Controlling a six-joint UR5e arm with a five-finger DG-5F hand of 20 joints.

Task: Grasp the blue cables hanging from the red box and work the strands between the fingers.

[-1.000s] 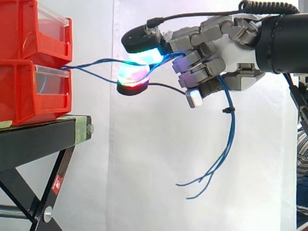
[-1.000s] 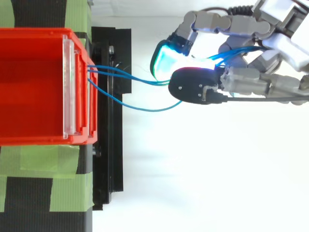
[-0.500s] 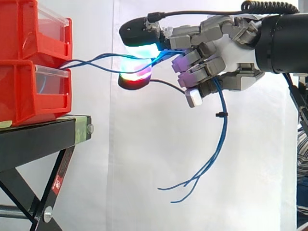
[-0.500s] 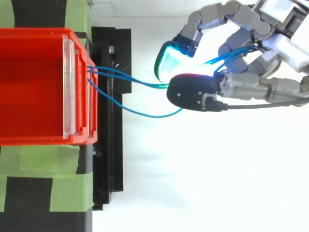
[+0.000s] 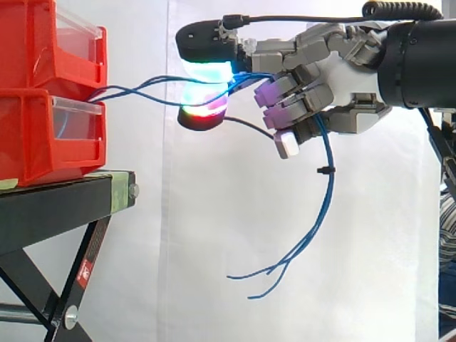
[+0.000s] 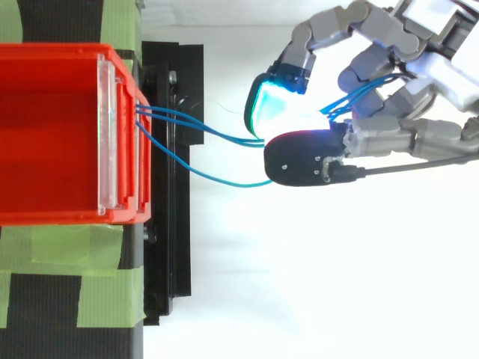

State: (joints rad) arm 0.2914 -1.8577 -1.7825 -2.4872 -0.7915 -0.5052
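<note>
Blue cables [image 5: 328, 199], red bins [image 5: 43, 135], black stand [image 5: 57, 206] with green tape [image 6: 60, 247]. Grey hand [image 5: 342, 78], fingers [image 5: 206, 71] glowing cyan and red!

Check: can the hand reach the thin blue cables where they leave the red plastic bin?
Probably yes: the hand, pinching the thin blue cables, has open air up to the red plastic bin.

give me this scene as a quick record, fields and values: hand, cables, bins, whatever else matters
hand: robot hand, coming in from the right in the side view, about level with the upper bin
hand state: shut on the thin blue cables, strands passing between two glowing pads
cable route: from the red plastic bins across to the hand, loose ends dangling below the palm
bins: stacked two high on the black metal stand
backdrop: white curtain
</note>
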